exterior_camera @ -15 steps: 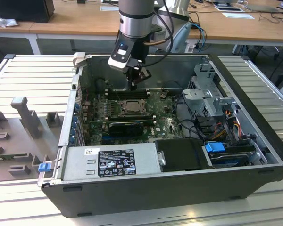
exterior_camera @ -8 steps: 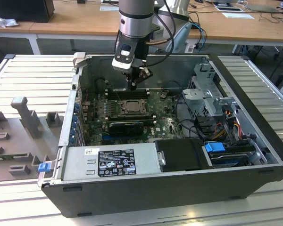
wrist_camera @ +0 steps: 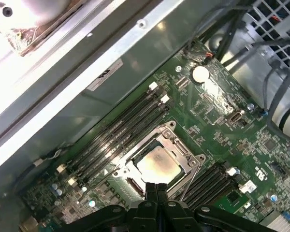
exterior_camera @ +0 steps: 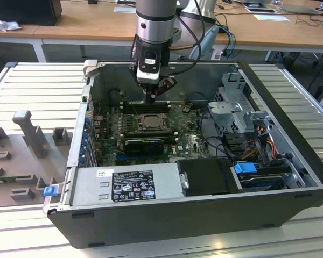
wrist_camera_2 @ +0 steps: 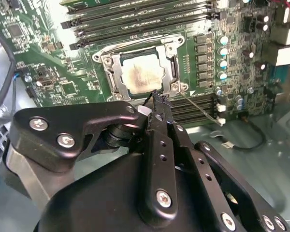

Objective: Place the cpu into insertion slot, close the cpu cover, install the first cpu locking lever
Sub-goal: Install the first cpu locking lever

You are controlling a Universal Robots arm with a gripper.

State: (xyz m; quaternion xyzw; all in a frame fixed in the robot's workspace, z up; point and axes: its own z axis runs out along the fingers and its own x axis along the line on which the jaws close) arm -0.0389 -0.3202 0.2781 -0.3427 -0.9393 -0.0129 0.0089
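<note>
The cpu (wrist_camera_2: 142,75), a pale square chip, lies in the insertion slot (exterior_camera: 149,122) on the green motherboard. The cpu cover (wrist_camera_2: 112,72), a silver frame with a window, lies flat around the chip; both wrist views show this, with the cpu (wrist_camera: 158,162) and the cover (wrist_camera: 181,150) in the first. A thin metal lever (wrist_camera_2: 198,107) runs out from one socket corner, free of any latch. My gripper (wrist_camera_2: 158,100) hangs just above the socket's edge, fingers shut with nothing between them. It also shows over the board in the exterior view (exterior_camera: 150,100) and in the first wrist view (wrist_camera: 156,187).
Long black memory slots (wrist_camera: 121,125) flank the socket on two sides. A black card (exterior_camera: 144,144) lies in front of it. The power supply (exterior_camera: 126,184), a drive cage (exterior_camera: 242,115) with cables and the case walls (exterior_camera: 81,134) enclose the board.
</note>
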